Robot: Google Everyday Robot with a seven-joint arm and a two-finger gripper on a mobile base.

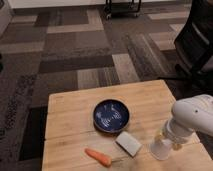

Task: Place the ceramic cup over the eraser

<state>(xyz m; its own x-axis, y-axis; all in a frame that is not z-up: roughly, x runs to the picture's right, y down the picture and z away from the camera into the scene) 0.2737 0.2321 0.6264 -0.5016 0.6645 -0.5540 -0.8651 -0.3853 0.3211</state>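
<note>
The cup (160, 150) stands mouth-down on the table (70, 107), right of the plate (112, 116) and nearer the front edge, just past the white slab (129, 143). The end effector (167, 141) sits directly above the cup, at its upper part; whether it clamps the cup or is loose I cannot tell. The eraser is most likely the white slab left of the cup. The coming move likely turns on that vertical line: straight up, without tipping the cup.
</note>
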